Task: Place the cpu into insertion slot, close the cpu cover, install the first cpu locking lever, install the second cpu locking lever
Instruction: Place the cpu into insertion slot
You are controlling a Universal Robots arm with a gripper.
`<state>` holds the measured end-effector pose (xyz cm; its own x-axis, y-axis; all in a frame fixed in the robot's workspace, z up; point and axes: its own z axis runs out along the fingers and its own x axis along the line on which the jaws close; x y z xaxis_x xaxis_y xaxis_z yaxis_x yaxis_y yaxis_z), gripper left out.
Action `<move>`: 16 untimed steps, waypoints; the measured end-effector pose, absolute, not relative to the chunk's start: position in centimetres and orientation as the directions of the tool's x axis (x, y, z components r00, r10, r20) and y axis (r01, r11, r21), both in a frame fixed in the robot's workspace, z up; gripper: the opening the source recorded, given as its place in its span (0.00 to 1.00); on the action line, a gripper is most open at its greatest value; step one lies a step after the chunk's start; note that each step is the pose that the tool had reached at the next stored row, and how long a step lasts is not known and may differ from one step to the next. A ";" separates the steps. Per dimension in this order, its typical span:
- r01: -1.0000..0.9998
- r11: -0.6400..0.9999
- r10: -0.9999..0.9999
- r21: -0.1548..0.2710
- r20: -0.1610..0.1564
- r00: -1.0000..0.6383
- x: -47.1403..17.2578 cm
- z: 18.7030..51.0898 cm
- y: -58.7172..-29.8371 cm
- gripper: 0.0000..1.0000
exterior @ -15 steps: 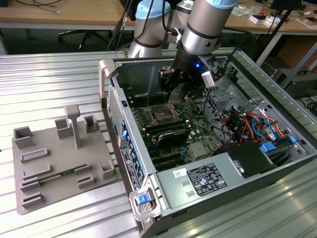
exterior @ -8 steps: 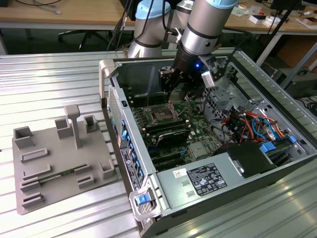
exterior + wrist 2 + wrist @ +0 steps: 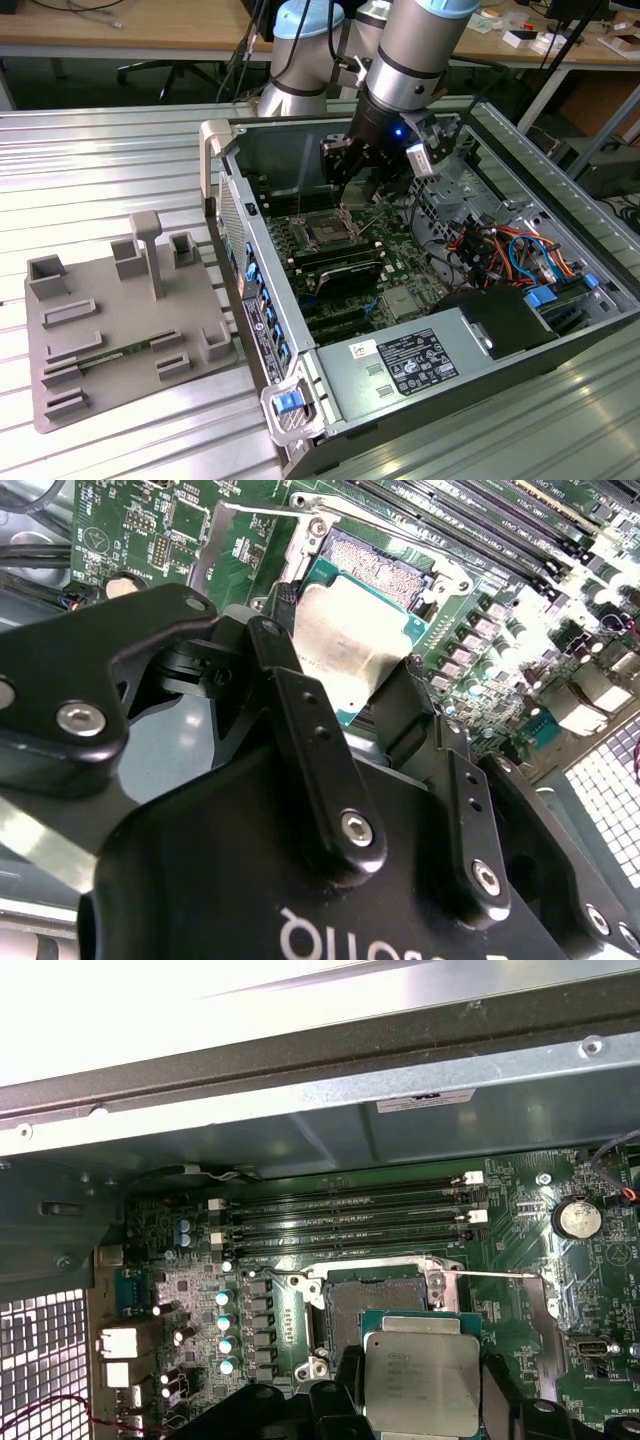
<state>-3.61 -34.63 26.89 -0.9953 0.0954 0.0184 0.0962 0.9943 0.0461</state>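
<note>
Fingers (image 3: 300,720) closed on the cpu (image 3: 420,1385), pinching opposite edges. It hangs flat above the board (image 3: 515,1235), and the bare insertion slot (image 3: 375,1300) lies just beyond its front edge, apparently not yet underneath.

The big round grey-and-blue robot arm (image 3: 410,45) leans in from one o'clock in the exterior view, its wrist pointing down toward seven o'clock. Its black metal gripper (image 3: 345,172) hangs low, two fingers (image 3: 318,742) pinching the flat silver square cpu (image 3: 345,650).
</note>
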 end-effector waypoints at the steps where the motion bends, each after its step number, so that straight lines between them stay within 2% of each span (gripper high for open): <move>1: 0.097 0.994 0.096 0.046 0.018 -0.995 -3.6 26.9 -34.6 0.55; 16: 0.113 0.993 0.112 0.046 0.018 -0.994 -3.6 26.9 -34.6 0.55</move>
<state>-3.61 -34.63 26.88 -0.9935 0.1122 0.0184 0.1129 0.9925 0.0461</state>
